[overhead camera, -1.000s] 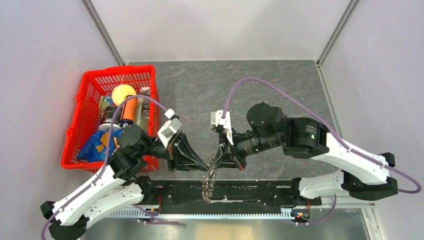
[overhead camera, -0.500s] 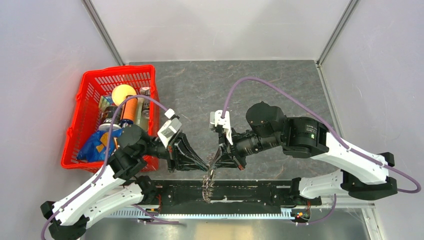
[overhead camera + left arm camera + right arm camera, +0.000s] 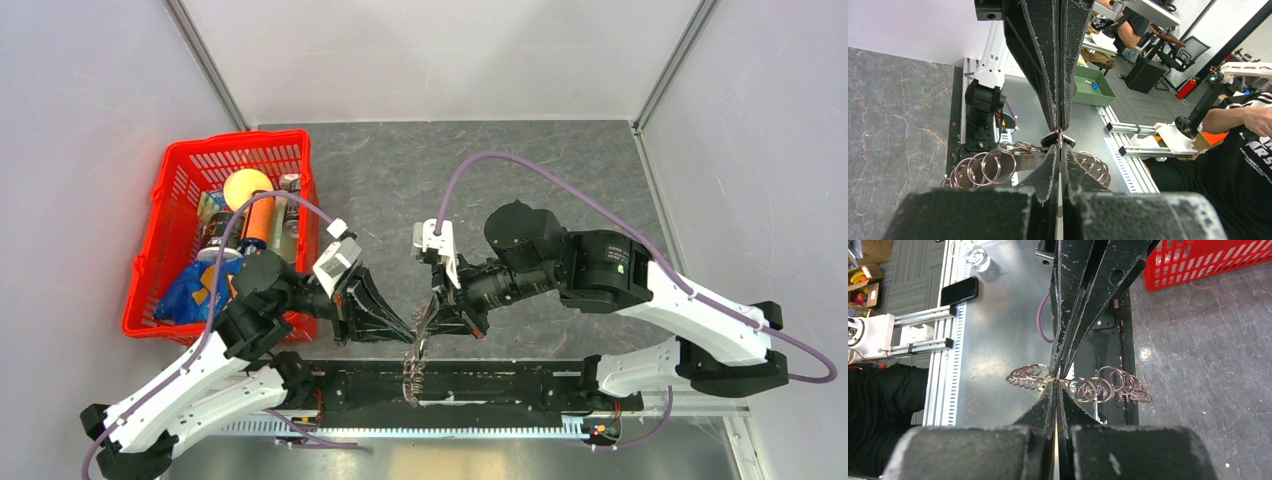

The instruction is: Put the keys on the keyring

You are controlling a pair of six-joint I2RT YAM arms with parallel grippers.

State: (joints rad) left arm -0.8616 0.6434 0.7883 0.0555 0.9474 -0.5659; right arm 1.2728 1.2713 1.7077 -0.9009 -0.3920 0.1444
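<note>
The keyring (image 3: 415, 368) is a flat grey metal band strung with several small wire rings. It hangs over the table's front edge, below the point where both grippers meet. My left gripper (image 3: 408, 330) is shut on a thin metal edge at the band's top (image 3: 1023, 156); its jaws are closed in the left wrist view (image 3: 1060, 146). My right gripper (image 3: 432, 318) is shut on the same spot from the other side, with the ringed band (image 3: 1093, 388) crossing its tips (image 3: 1057, 382). I cannot make out the small black-headed key; a small dark oval (image 3: 1068, 141) sits where the tips meet.
A red basket (image 3: 170, 200) holding a yellow ball, bottles and a blue bag stands at the left, close behind my left arm. A black rail (image 3: 520, 385) runs along the front edge. Grey walls enclose the table on three sides.
My right arm and wrist have shifted slightly to the left. Both grippers stay shut and joined at the keyring, which hangs in the same place.
</note>
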